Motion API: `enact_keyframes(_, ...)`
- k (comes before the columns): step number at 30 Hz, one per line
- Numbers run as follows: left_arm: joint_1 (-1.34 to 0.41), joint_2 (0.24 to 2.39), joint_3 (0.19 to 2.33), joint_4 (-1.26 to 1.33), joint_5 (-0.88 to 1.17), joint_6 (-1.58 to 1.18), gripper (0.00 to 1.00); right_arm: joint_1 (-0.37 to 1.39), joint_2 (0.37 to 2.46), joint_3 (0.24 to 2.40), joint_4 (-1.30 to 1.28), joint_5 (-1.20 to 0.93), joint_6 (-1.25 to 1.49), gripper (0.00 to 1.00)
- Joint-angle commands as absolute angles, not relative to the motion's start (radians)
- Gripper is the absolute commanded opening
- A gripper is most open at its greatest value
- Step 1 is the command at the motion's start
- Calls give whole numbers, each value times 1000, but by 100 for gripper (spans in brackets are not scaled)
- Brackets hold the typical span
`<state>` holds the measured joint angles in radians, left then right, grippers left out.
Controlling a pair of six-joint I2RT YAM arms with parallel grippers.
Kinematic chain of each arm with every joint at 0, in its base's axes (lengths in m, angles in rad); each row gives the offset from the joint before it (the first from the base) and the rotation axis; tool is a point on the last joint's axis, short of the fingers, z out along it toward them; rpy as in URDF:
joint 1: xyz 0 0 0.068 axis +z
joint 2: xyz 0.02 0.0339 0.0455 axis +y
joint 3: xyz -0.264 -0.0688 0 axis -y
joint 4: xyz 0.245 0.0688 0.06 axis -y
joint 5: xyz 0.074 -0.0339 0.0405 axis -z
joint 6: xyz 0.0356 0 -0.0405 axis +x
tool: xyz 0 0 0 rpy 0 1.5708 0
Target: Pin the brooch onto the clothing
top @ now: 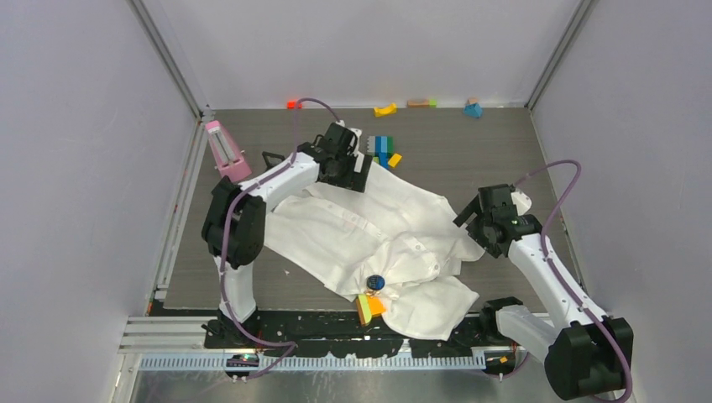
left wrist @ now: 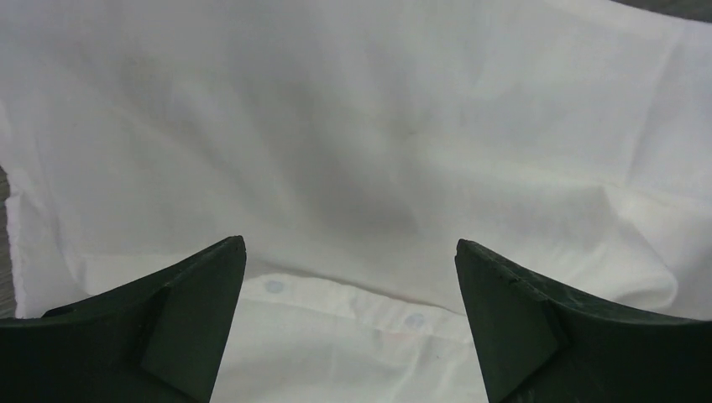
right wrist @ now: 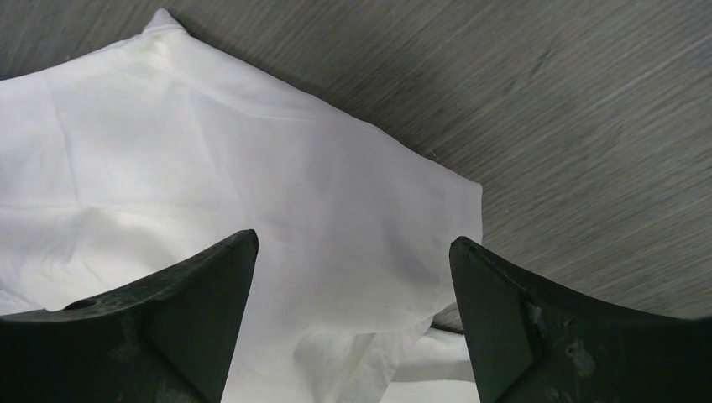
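The clothing [top: 395,243], a white short-sleeved shirt, lies crumpled across the middle of the table. The brooch [top: 375,282], a small dark-blue round piece with a gold part, sits on the shirt's near edge. My left gripper [top: 351,172] hovers over the shirt's far-left end. In the left wrist view it [left wrist: 350,252] is open above white fabric and the button row [left wrist: 344,302], holding nothing. My right gripper [top: 470,222] is at the shirt's right edge. In the right wrist view it [right wrist: 353,243] stands open over a fold of the clothing [right wrist: 252,185], gripping nothing.
Orange and green blocks [top: 368,306] lie beside the brooch at the near edge. A pink object [top: 225,151] and a small black-framed box [top: 273,159] stand at the far left. Blue-green blocks [top: 383,149] lie behind the shirt. Several small coloured blocks [top: 385,110] line the back wall.
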<state>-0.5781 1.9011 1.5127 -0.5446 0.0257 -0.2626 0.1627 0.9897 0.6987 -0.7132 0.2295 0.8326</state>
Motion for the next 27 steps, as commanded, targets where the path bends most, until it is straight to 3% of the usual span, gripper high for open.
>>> enact_keyframes(1, -512, 1954, 1599, -492, -50, -307, 100, 155, 959, 657, -708, 243, 921, 91)
enact_keyframes(6, -499, 2046, 1660, -459, -88, -295, 100, 155, 964, 624, -704, 222, 933, 89)
enact_keyframes(14, -499, 2172, 1752, -368, -79, -236, 100, 155, 998, 588, -632, 182, 958, 73)
enact_keyframes(23, -499, 2343, 1925, -421, -72, -159, 100, 155, 1021, 557, -574, 157, 983, 62)
enact_keyframes(25, -499, 2367, 1945, -434, -63, -151, 93, 155, 1013, 544, -555, 152, 994, 58)
enact_keyframes(27, -499, 2383, 1956, -446, -67, -152, 76, 155, 1003, 534, -536, 151, 1004, 54)
